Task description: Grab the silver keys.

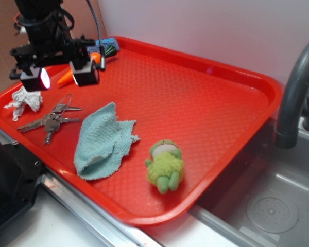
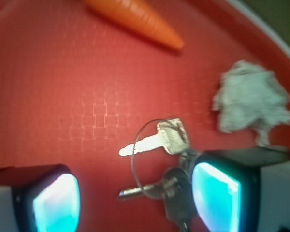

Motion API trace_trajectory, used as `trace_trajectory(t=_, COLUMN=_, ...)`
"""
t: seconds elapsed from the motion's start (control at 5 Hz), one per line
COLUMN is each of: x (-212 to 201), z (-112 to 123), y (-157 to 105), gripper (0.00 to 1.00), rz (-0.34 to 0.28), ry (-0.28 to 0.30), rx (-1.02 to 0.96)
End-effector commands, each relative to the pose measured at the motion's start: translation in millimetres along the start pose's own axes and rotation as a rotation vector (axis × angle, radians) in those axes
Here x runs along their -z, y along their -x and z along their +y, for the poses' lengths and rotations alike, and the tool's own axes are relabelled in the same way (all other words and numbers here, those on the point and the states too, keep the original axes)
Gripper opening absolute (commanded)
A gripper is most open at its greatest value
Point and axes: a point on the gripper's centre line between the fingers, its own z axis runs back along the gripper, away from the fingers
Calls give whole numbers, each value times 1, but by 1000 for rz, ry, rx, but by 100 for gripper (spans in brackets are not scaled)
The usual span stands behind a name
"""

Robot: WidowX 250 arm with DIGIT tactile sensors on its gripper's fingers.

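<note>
The silver keys (image 1: 51,121) lie flat on the red tray (image 1: 195,103), a small bunch on a thin wire ring near the tray's left edge. In the wrist view the keys (image 2: 166,164) lie below and between my fingers, closer to the right finger (image 2: 217,193). My gripper (image 1: 59,77) is open and empty, hovering above the tray just behind the keys. It also shows in the wrist view (image 2: 135,203), with both pads glowing cyan.
A crumpled white paper wad (image 1: 24,101) lies left of the keys. An orange carrot toy (image 1: 74,72) lies behind the gripper. A light blue cloth (image 1: 100,141) and a green plush frog (image 1: 166,164) lie to the right. A grey faucet (image 1: 293,87) and sink are beyond the tray.
</note>
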Motion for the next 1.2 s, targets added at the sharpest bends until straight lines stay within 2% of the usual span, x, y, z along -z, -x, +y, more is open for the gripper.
trace_trajectory(t=0.0, x=39, z=-2, y=6, gripper=100, rz=28, ry=80, rx=22)
trace_trajectory(t=0.2, x=49, z=-5, y=10, gripper=0, rz=24, ry=115, rx=-14)
trace_trajectory(t=1.0, x=48, z=-7, y=9, gripper=0, rz=41, ry=99, rx=32)
